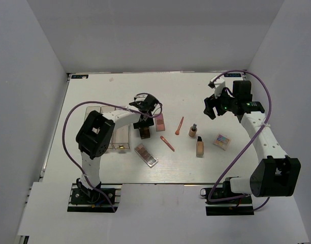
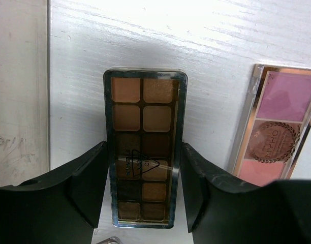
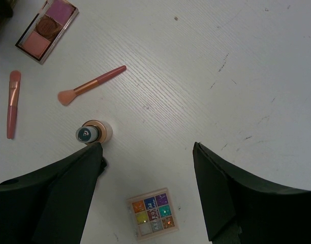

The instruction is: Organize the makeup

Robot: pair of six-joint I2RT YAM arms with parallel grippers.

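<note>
Hazards, left claw point(image 2: 144, 183).
1. Slip or swing: the fingers point(image 2: 89, 183) flank only the 6 o'clock half of the brown eyeshadow palette point(image 2: 144, 117), so its 12 o'clock half reaches past them. On a lift that end would likely droop, or twist out of a thin-edge hold on a glossy case.
2. Knock-on: the pink palette point(image 2: 277, 132) lies near at 3 o'clock, apart from the brown one. A sideways drag could shunt it.
3. Delivery: the clear acrylic box point(image 1: 120, 134) sits at 9 o'clock of the left claw in the overhead view. A long flat item carried askew may catch a wall.

Position. The brown eyeshadow palette lies flat on the worktop point(image 2: 206, 46), long axis running 12 to 6. It is centred between the jaws, one finger at each long edge. They most likely squeeze it, not merely bracket it.

Right claw point(image 3: 148, 150): released, nothing between its fingers, hovering over bare worktop.
- Beige bottle point(image 3: 93, 132): upright, just beside the 9 o'clock finger.
- Pastel compact point(image 3: 153, 213): at 6 o'clock.
- Brush-tipped stick point(image 3: 89, 85): at 10 o'clock.
- Risk, judged: a straight descent could tip the bottle.
</note>
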